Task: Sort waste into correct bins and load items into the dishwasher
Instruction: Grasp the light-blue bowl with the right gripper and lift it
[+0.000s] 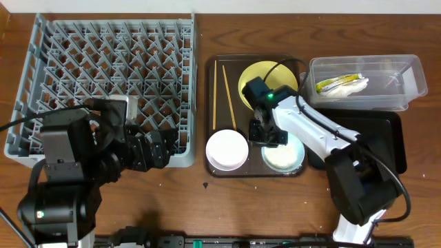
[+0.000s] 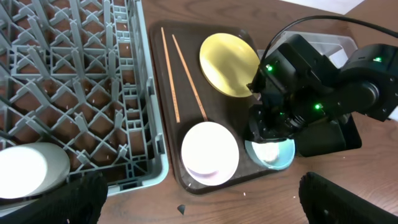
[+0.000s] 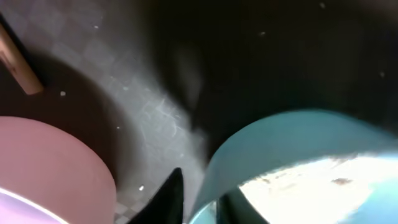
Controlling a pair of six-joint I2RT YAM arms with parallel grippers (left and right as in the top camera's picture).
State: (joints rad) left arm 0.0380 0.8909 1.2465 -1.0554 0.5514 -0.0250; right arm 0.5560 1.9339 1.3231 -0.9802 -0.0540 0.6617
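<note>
The light blue bowl (image 1: 284,155) sits on the brown serving tray (image 1: 255,65), with white scraps inside it. My right gripper (image 1: 265,134) is shut on its left rim (image 3: 261,149), one finger outside and one inside. The white bowl (image 1: 227,149), the yellow plate (image 1: 265,79) and two chopsticks (image 1: 224,93) also lie on that tray. The clear tub (image 1: 396,76) holds the wrapper and napkin (image 1: 341,84). The black tray (image 1: 379,134) lies in front of it. My left gripper (image 2: 199,205) is open and empty over the grey dish rack (image 1: 103,76).
A white rounded object (image 2: 31,171) rests in the rack's front corner. A small dark scrap (image 1: 205,184) lies on the wooden table in front of the serving tray. The right arm reaches across the black tray.
</note>
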